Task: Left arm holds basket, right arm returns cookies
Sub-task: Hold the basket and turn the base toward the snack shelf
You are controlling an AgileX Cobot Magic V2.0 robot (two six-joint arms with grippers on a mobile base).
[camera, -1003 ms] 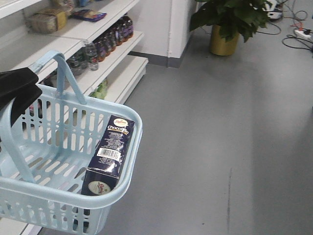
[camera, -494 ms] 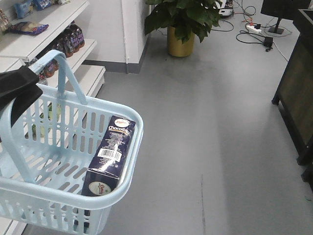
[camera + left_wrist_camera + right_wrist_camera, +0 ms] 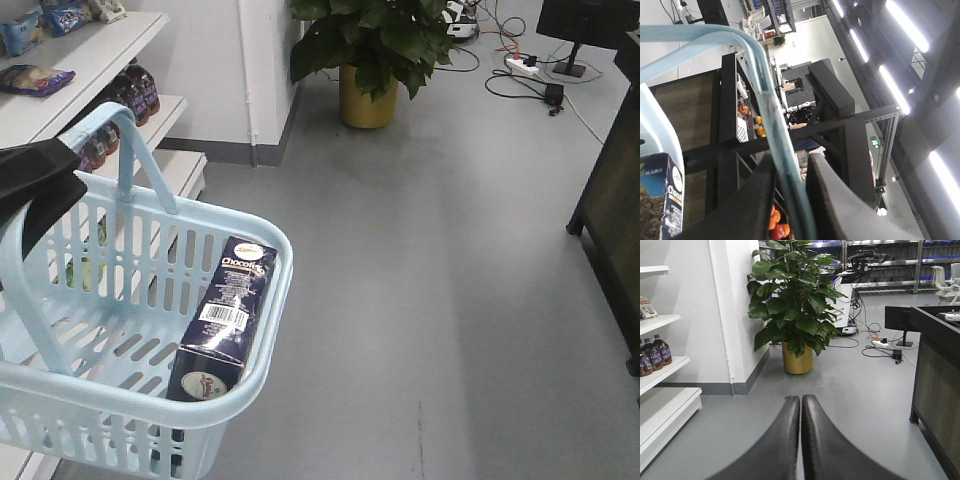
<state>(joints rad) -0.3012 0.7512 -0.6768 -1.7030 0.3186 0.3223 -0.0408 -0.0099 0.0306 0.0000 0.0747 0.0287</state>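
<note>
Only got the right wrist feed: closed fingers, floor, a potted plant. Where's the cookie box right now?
Observer: In the basket. The cookie box stands tilted against the rim, barcode side facing up.
Operator: Basket set down?
Observer: No, it's held up: the left gripper is closed around its handle.
Operator: Anything else in it?
Observer: The front view shows only the box, though the picture's edge cuts off the near corner.
</note>
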